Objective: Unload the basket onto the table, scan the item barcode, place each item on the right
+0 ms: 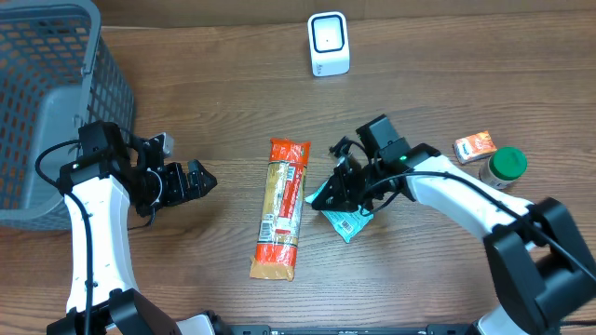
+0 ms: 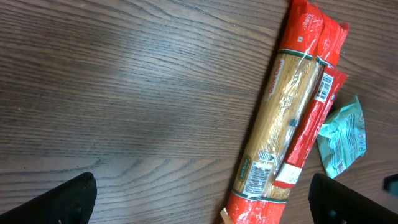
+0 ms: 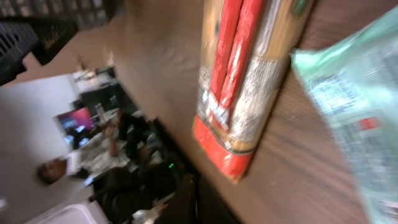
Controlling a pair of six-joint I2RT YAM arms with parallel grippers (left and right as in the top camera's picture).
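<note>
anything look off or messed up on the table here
Only the teal packet stands out: it looks crumpled, lying just right of the spaghetti pack, at the tip of the right gripper. Nothing looks spilled.

No words read clearly (just a barcode [image 2: 321, 89] on the pasta packet [image 2: 283, 143]).
</note>
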